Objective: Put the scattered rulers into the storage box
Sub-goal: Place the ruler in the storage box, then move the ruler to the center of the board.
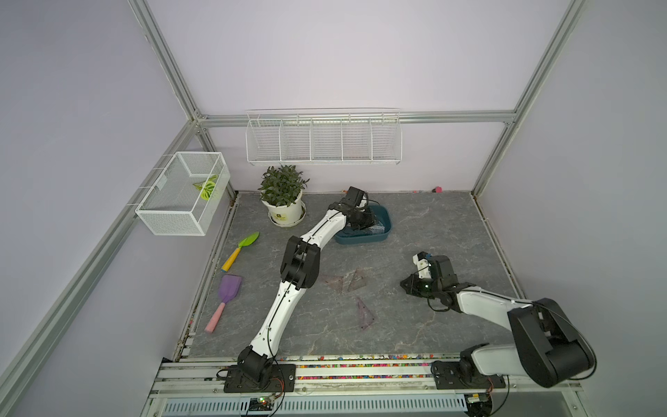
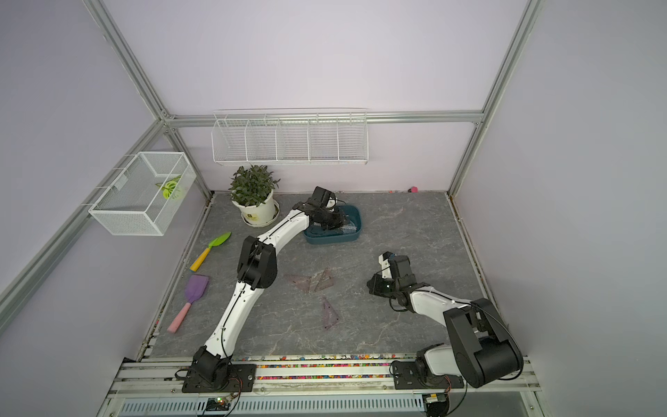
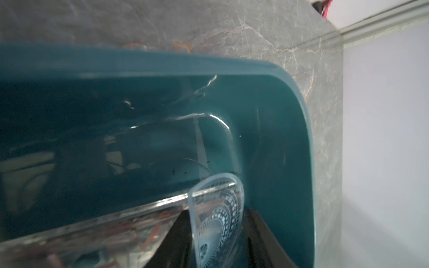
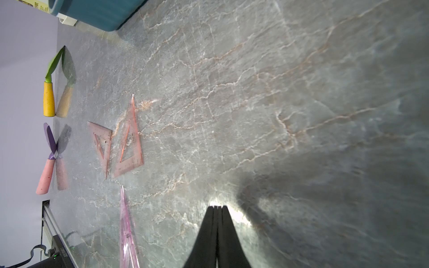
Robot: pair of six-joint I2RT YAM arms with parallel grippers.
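Ideally the left tool [image 3: 217,212], jaws parted around the protractor [image 3: 218,227] at lower centre, should lift straight out of the storage box [image 3: 285,143]; right tool [image 4: 217,207] closed, empty.

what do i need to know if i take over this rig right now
Grippers: left gripper open inside the shallow dark teal plastic storage box, a bluish semicircular transparent protractor standing between its jaws, grip unclear; right gripper shut, empty, over the grey marbled table.
Done: protractor and a clear straight ruler are in the box.
Left: three purplish transparent triangle rulers on the table, two side by side, one nearer the arm bases.
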